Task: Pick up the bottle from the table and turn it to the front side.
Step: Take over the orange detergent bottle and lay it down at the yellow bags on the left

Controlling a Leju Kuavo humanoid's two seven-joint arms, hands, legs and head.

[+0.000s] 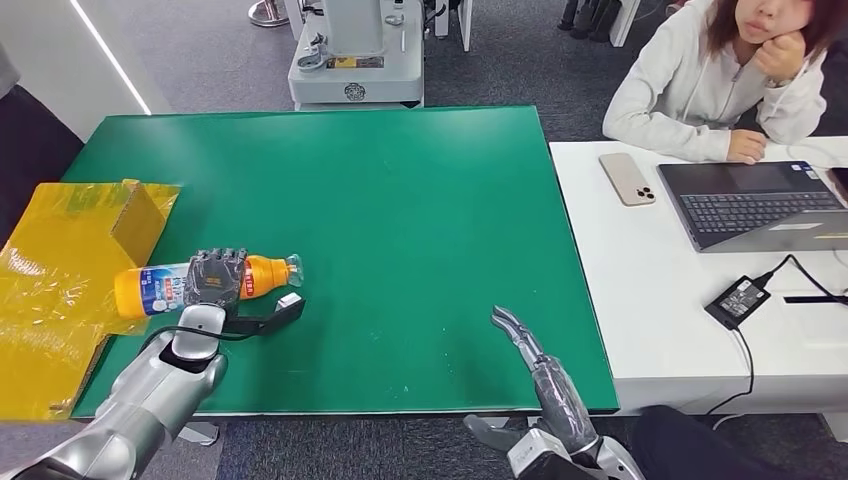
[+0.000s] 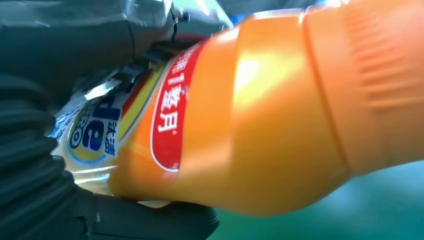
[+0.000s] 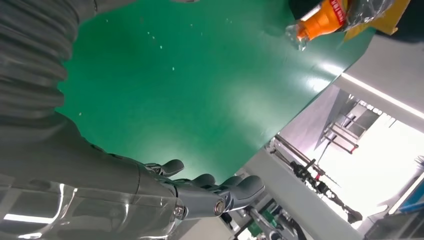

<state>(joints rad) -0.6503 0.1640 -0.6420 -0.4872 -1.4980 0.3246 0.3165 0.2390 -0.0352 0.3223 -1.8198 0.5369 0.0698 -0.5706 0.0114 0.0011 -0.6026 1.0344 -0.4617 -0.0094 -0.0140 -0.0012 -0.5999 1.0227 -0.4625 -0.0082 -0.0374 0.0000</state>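
Observation:
An orange bottle (image 1: pixel 262 273) with a blue and white label and a clear cap lies on its side at the left of the green table (image 1: pixel 400 200). My left hand (image 1: pixel 214 278) wraps over the bottle's middle and grips it. The left wrist view is close on the orange bottle (image 2: pixel 270 115) and its red and blue label, with dark fingers (image 2: pixel 150 222) curled under it. My right hand (image 1: pixel 520 338) hovers near the table's front edge, fingers stretched out and holding nothing. The right wrist view shows that hand's fingers (image 3: pixel 220 192) apart, with the bottle (image 3: pixel 325 17) far across the table.
A yellow bag with a cardboard box (image 1: pixel 70 250) lies at the table's left edge, right beside the bottle. A white table (image 1: pixel 680 300) on the right carries a laptop (image 1: pixel 760 205), a phone (image 1: pixel 627 178) and a charger (image 1: pixel 738 298). A person (image 1: pixel 720 80) sits behind it.

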